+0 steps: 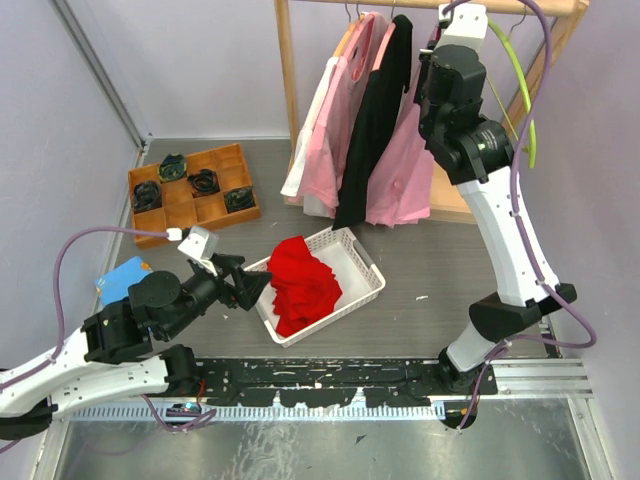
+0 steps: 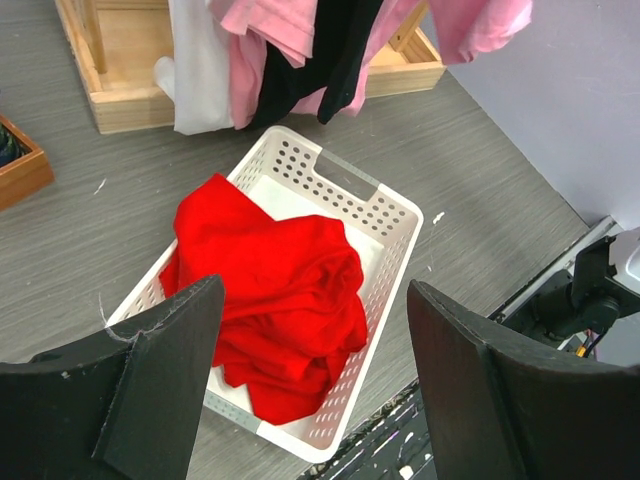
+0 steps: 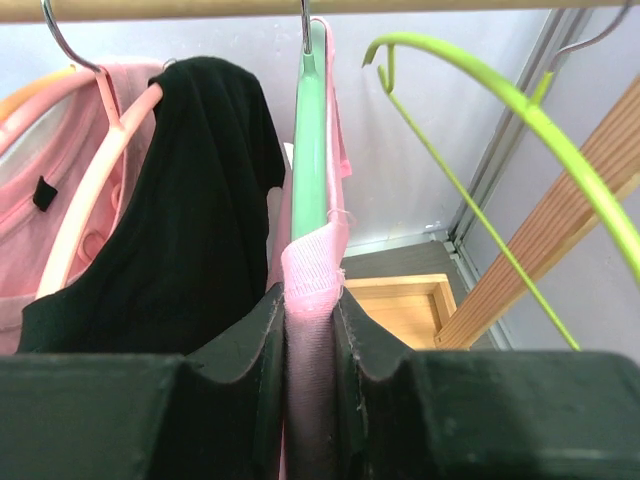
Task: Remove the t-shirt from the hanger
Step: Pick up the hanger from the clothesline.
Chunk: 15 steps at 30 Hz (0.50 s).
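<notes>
A pink t-shirt [image 1: 405, 180] hangs on a green hanger [image 3: 310, 150] from the wooden rail [image 3: 200, 8] at the back right. My right gripper [image 3: 310, 300] is up at the rail [image 1: 432, 60], shut on the shirt's ribbed pink collar [image 3: 315, 265], which is pinched between both pads just below the hanger's shoulder. My left gripper [image 1: 250, 285] stands wide open well above the table beside the white basket [image 1: 365, 290]. In the left wrist view nothing lies between its fingers [image 2: 170, 370]; the basket [image 2: 400, 215] lies beyond them.
A red garment [image 1: 300, 280] is heaped in the basket. A black shirt [image 3: 190, 200] and more pink and white garments [image 1: 320, 140] hang left of the gripped one. An empty lime hanger [image 3: 480, 90] hangs to its right. An orange tray [image 1: 190, 195] and a blue object [image 1: 125, 280] lie at the left.
</notes>
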Each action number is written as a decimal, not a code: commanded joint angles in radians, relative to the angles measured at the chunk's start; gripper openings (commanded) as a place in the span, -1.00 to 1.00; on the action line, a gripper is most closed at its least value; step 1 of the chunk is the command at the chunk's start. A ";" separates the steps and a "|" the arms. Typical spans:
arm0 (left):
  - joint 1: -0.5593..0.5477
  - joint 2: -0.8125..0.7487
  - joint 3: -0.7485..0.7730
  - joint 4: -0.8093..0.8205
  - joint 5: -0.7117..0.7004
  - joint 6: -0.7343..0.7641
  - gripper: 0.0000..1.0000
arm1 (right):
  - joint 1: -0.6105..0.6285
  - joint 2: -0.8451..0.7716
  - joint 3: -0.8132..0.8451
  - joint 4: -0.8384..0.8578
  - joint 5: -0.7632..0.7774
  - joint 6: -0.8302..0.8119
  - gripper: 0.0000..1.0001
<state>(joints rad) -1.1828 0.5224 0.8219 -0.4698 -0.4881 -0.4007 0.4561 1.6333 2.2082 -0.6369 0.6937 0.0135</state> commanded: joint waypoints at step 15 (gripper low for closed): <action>-0.002 0.084 0.085 0.082 0.022 0.054 0.61 | -0.004 -0.272 -0.165 0.180 -0.082 -0.024 -0.99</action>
<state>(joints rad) -1.1828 0.5873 0.8536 -0.4458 -0.4801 -0.3847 0.4561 1.5036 2.0830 -0.5907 0.6514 -0.0254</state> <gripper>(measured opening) 0.807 0.260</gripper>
